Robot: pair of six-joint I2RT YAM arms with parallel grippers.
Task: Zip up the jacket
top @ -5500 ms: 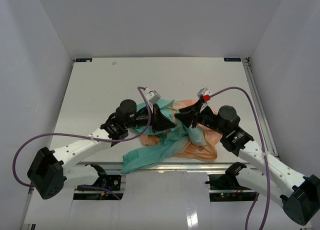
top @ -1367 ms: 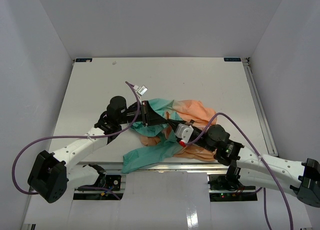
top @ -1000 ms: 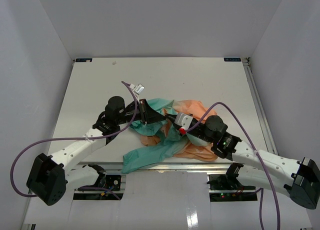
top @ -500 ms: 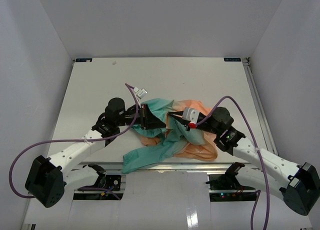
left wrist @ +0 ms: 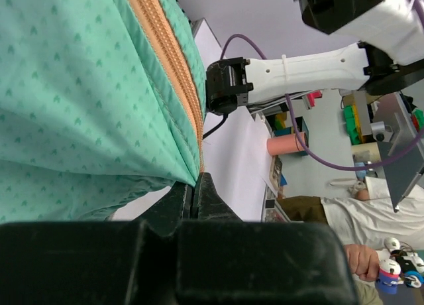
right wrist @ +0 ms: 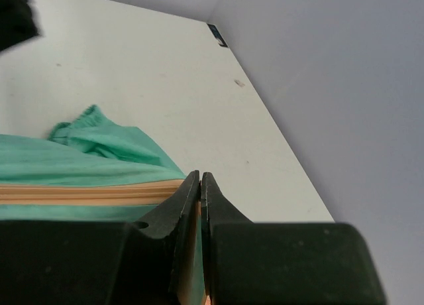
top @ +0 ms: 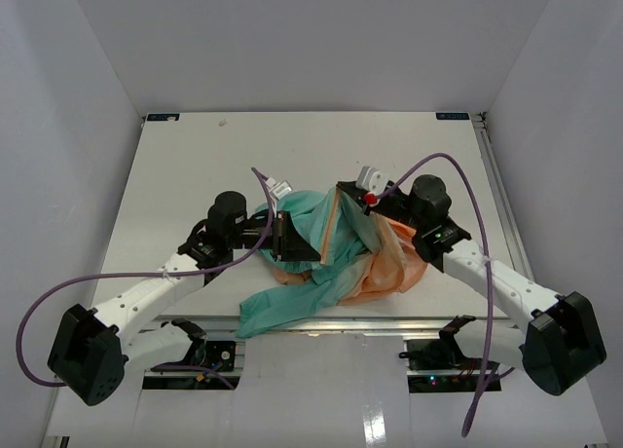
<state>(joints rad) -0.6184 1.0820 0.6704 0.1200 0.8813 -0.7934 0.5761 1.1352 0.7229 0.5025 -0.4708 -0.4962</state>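
- jacket (top: 336,263) is lying bunched by the table's (top: 195,156) near edge, abt mid-width. The teal hem end is trailing twd the near-left and reaching that edge. The peach part is sitting on the heap's right side.
- A teal panel w/ the orange zipper (top: 336,219) is being held up off the table, stretched btwn the two grippers.
- left gripper (top: 295,239) is reaching in from the left at the heap's left side, fingers pressed together and pinching the jacket.
- Left wrist view: fingers (left wrist: 212,199) are pressing on the fabric edge right where the zipper (left wrist: 169,66) tape is meeting the tips. Teal jacket (left wrist: 73,99) is filling the upper left, w/ the tape running up and away from the tips.
- right gripper (top: 343,189) is sitting at the heap's far side, jaws pressed together, pinching the jacket's raised edge.
- Right wrist view: fingers (right wrist: 182,205) are clamping the orange zipper (right wrist: 79,193) tape. The tape is running straight left from the tips w/ teal jacket (right wrist: 99,149) above it and the table (right wrist: 165,79) showing behind.
- Can't tell whether the zipper teeth are joined or apart.
- right arm (left wrist: 311,66) is showing in the bg of the left wrist view, beyond the jacket edge.
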